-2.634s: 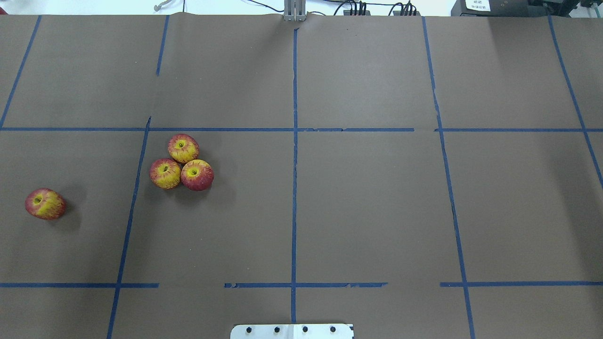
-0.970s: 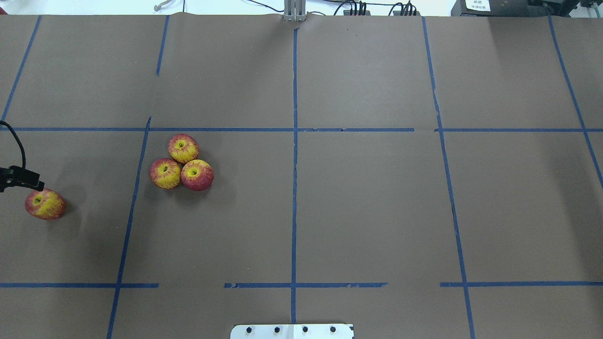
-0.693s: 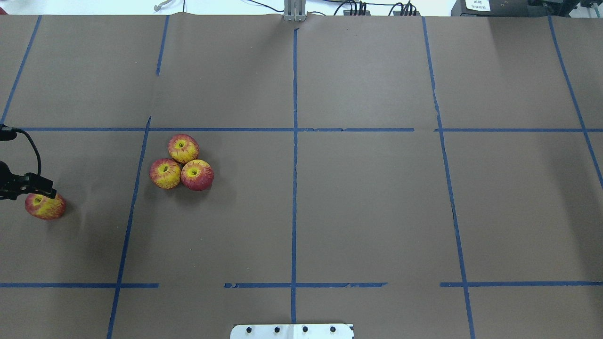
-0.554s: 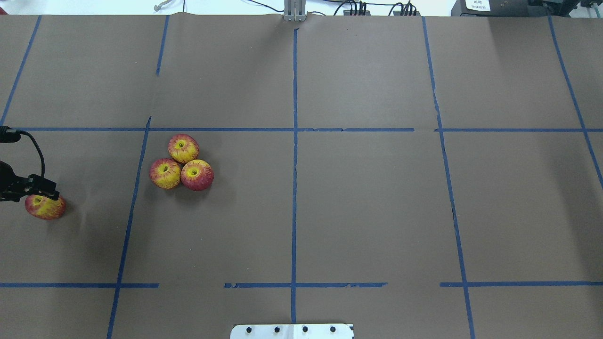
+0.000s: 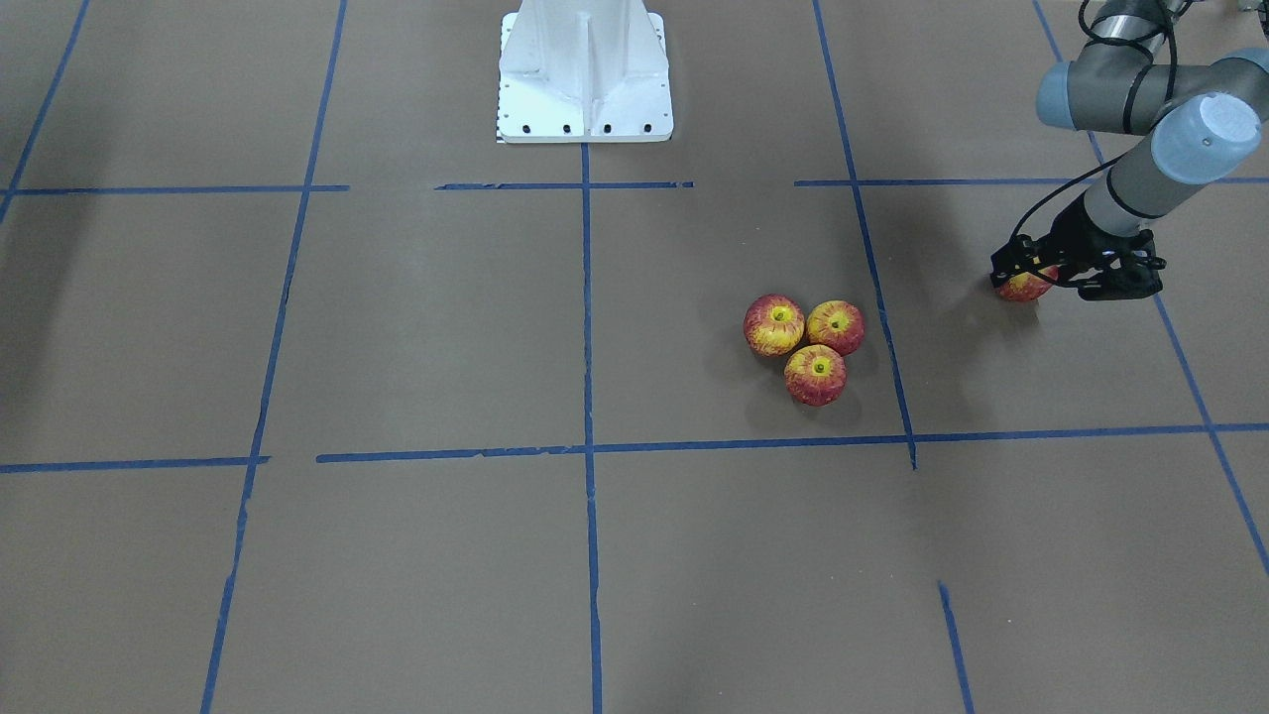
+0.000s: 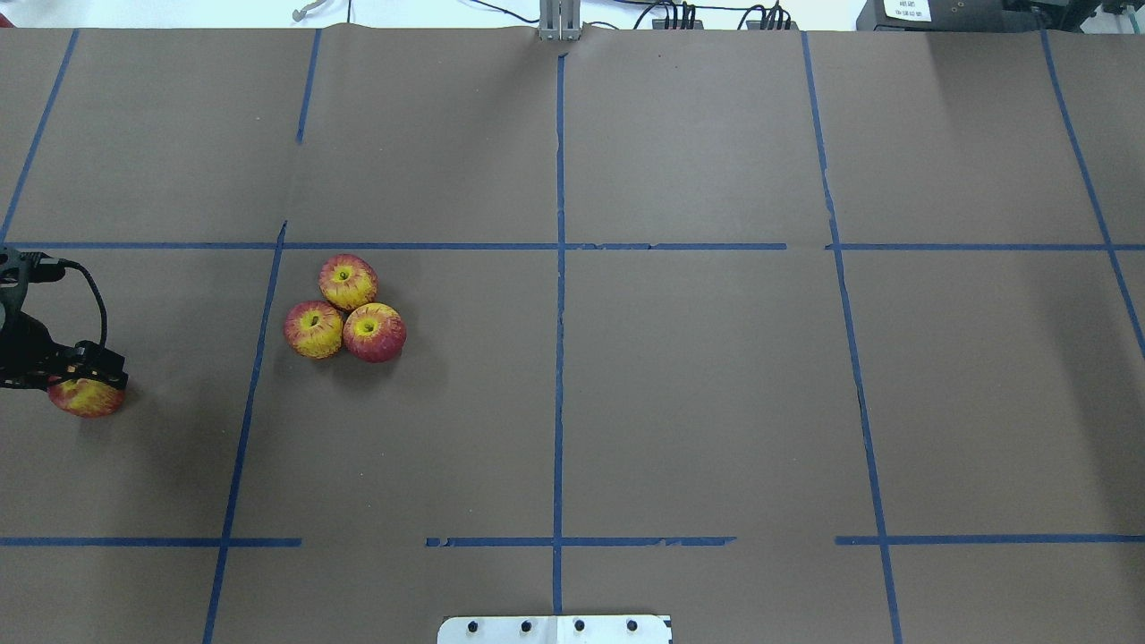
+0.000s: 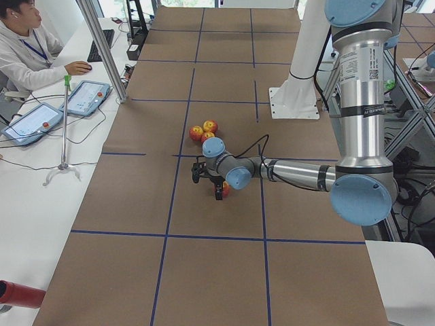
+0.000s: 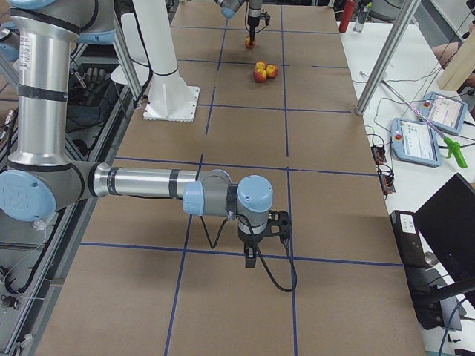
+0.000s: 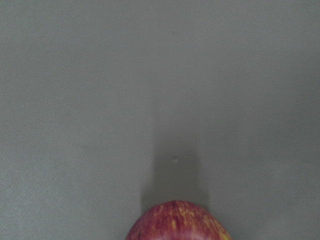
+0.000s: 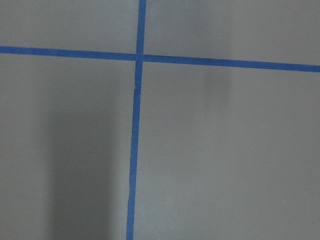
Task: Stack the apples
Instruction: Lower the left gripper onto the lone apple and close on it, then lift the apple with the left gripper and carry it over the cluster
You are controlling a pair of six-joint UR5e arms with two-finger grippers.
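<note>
Three red-and-yellow apples touch in a cluster (image 6: 348, 281) (image 6: 314, 329) (image 6: 374, 332) left of centre; the cluster also shows in the front view (image 5: 815, 375). A fourth apple (image 6: 87, 399) lies alone near the table's left edge, also seen in the front view (image 5: 1024, 288) and at the bottom of the left wrist view (image 9: 177, 222). My left gripper (image 6: 80, 379) (image 5: 1027, 270) hangs right over this lone apple and hides its top; it looks open. My right gripper (image 8: 252, 257) shows only in the exterior right view, high over bare paper; I cannot tell its state.
Brown paper with blue tape lines (image 6: 559, 358) covers the table. The white robot base (image 5: 585, 99) stands at the robot's edge. An operator (image 7: 27, 47), tablets (image 7: 85, 97) and metal posts (image 7: 102, 47) line the far side.
My left arm came in from the table's left edge and moved right and down onto the lone apple. No apple has moved.
</note>
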